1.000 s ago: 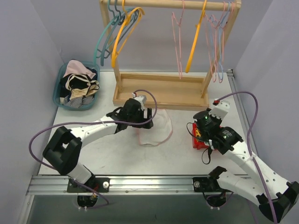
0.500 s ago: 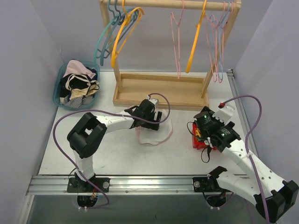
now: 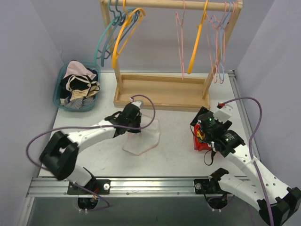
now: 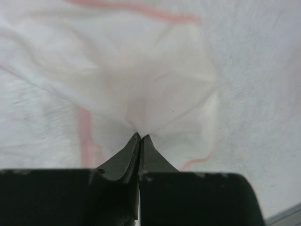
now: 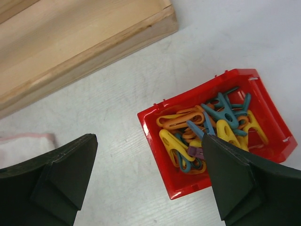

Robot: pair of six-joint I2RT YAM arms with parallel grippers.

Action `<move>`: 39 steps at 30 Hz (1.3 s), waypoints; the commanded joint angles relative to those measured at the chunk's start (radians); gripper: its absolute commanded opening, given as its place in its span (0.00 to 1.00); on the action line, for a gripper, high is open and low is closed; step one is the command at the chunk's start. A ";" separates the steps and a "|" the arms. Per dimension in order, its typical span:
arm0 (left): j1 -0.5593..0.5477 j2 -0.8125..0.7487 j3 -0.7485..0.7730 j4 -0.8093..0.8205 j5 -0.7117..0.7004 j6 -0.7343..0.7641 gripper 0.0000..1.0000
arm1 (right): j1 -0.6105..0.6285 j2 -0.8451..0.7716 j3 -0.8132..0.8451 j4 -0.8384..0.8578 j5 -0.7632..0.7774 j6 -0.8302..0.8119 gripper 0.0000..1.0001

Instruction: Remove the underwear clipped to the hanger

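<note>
The pale pink-white underwear with pink trim lies loose on the table in front of the wooden rack, one part pulled up into a peak. My left gripper is shut on that peak; in the left wrist view the fingertips pinch a fold of the cloth. My right gripper stands wide open over the edge of a red bin, with nothing between its fingers. Several hangers hang bare on the rack's rail. No black underwear is in view.
The red bin at the right holds several coloured clips. The wooden rack's base lies across the back of the table. A teal basket of clothes stands at the back left.
My left gripper has shut on the underwear and pulled it toward the near left, lifting a fold. The right arm has shifted slightly over the red bin.
</note>
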 commanded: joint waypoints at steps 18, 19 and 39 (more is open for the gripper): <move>0.793 -0.477 0.136 0.130 -0.202 -0.094 0.03 | 0.163 0.131 -0.064 0.293 -0.248 -0.141 1.00; 0.819 -0.413 0.188 0.161 -0.167 -0.099 0.02 | 0.165 0.148 -0.064 0.314 -0.268 -0.148 1.00; 0.927 0.411 0.446 0.608 -0.090 -0.299 0.24 | 0.171 0.311 -0.061 0.436 -0.303 -0.202 1.00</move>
